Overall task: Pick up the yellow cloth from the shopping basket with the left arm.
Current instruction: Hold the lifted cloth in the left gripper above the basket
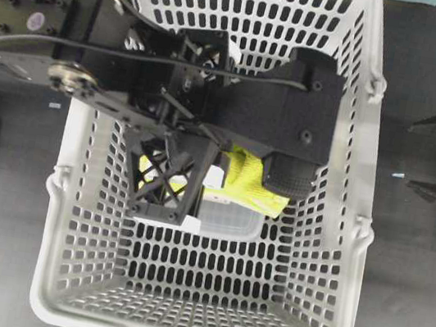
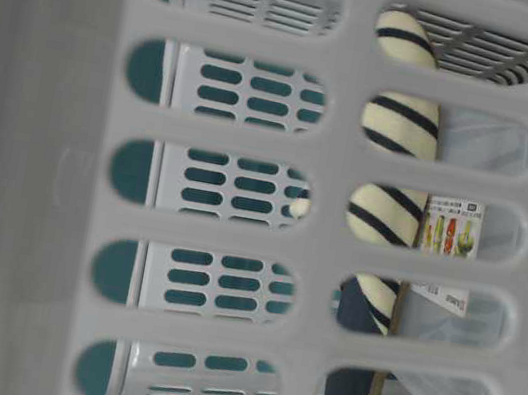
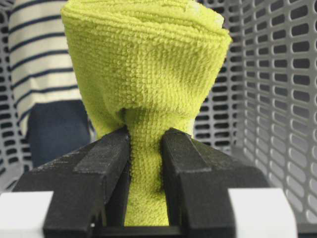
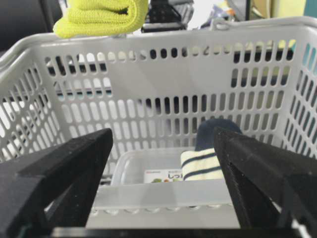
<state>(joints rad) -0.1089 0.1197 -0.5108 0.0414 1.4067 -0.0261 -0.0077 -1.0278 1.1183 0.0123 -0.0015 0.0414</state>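
Yellow cloth point(image 3: 148, 89) is hanging pinched in my left gripper point(image 3: 146, 168), which I am holding above the shopping basket point(image 1: 61, 213) because the job is to get this cloth out of it. I am squeezing a bunched fold near one end, so the rest is flaring out beyond my fingertips in a soft towelling fan; the jaws are standing narrow, with only the thickness of the fold between the two black pads. In the view from the other arm the cloth is showing level with or just above the far rim, so I am judging it free of the floor, though not yet clear of the walls. Moving rightwards, a cream-and-navy striped fabric point(image 4: 200, 166) and a clear lidded box point(image 4: 148, 171) are lying on the basket bottom. Further right, my right gripper point(image 4: 163, 163) is waiting outside the basket with its jaws spread wide, gripping nothing.
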